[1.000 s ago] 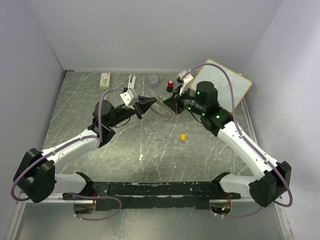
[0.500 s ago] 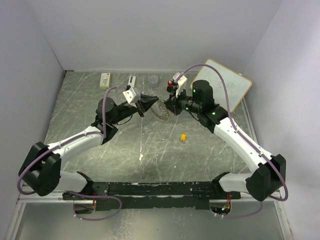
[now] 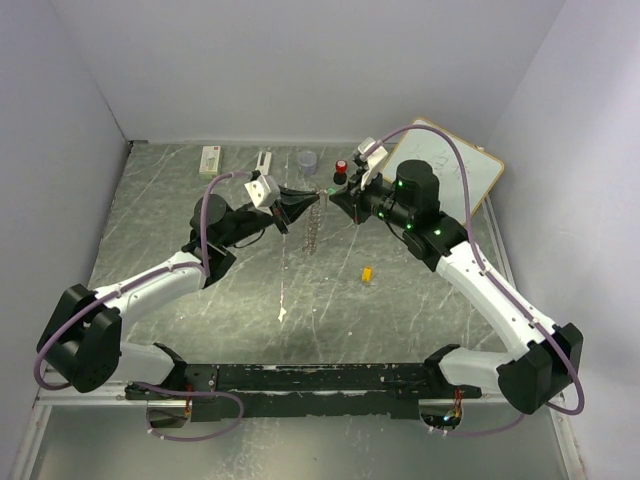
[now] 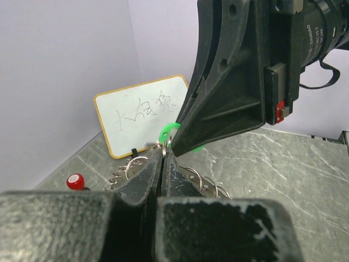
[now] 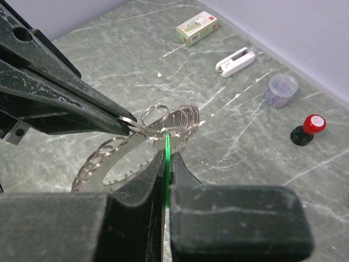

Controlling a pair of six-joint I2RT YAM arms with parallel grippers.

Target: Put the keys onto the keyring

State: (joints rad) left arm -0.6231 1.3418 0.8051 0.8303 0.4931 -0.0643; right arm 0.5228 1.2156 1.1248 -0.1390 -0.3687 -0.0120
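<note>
The keyring hangs edge-on above the table from my left gripper, which is shut on one of its small silvery rings. In the left wrist view the gripper pinches that ring, with more rings below. My right gripper meets it tip to tip and is shut on the bright green key, whose edge touches the small ring. The green key shows between the two tips. The yellow-orange key lies on the table to the right.
A whiteboard leans at the back right. Along the back stand a red-topped black knob, a small grey cup, a white clip-like tool and a small box. Grey walls enclose the marbled table.
The right arm swung left and came back right with the green key. The keyring, tilted flat between the tips before, now hangs edge-on below the left gripper.
</note>
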